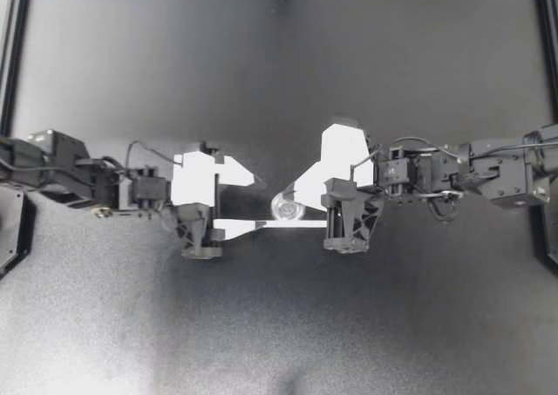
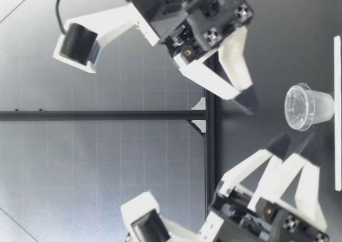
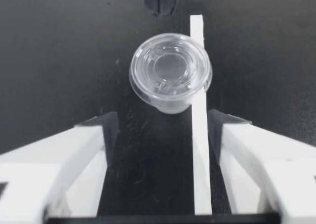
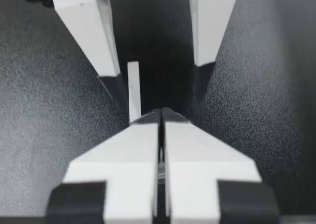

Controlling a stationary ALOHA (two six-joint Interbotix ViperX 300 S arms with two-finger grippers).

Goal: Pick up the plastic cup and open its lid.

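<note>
The plastic cup (image 1: 286,207) stands upright on the tabletop (image 1: 279,325) with its lid (image 3: 170,67) on, just beside a white strip (image 1: 305,225). My left claw (image 1: 260,205) is apart, and the cup is just ahead of it. My right claw (image 1: 289,194) is together above the cup and holds nothing.

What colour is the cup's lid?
The lid is clear, like the cup; left wrist view shows it best.
</note>
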